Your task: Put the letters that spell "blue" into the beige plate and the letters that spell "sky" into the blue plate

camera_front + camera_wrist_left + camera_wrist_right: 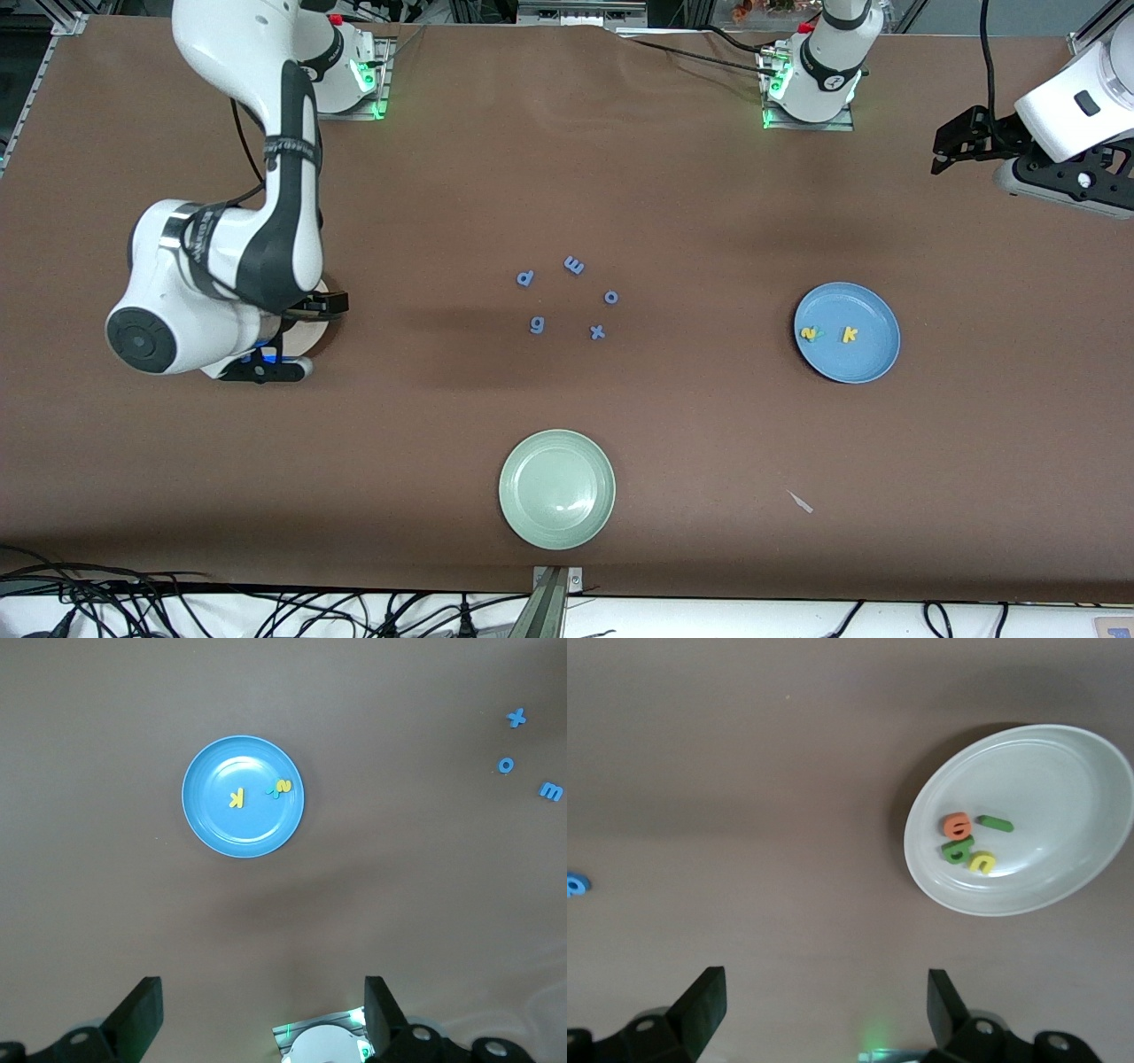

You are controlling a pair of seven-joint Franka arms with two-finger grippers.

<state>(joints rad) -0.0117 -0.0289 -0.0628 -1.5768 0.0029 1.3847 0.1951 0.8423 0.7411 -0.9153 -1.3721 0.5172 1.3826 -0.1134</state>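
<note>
The beige plate (1063,780) holds the orange e (957,825), thin green l (997,823), dark green b (957,850) and yellow u (982,862). In the front view the right arm covers most of this plate (323,337). My right gripper (824,988) hangs open and empty over the table beside it. The blue plate (877,350) (213,824) carries the yellow s (283,786), teal y (273,794) and yellow k (236,798). My left gripper (263,992) (952,146) is open and empty, high over the left arm's end of the table.
Several periwinkle letters (537,325) lie scattered mid-table; three of them (505,765) show in the left wrist view. An empty pale green plate (556,487) sits near the front edge. A small white scrap (802,502) lies nearer the camera than the blue plate.
</note>
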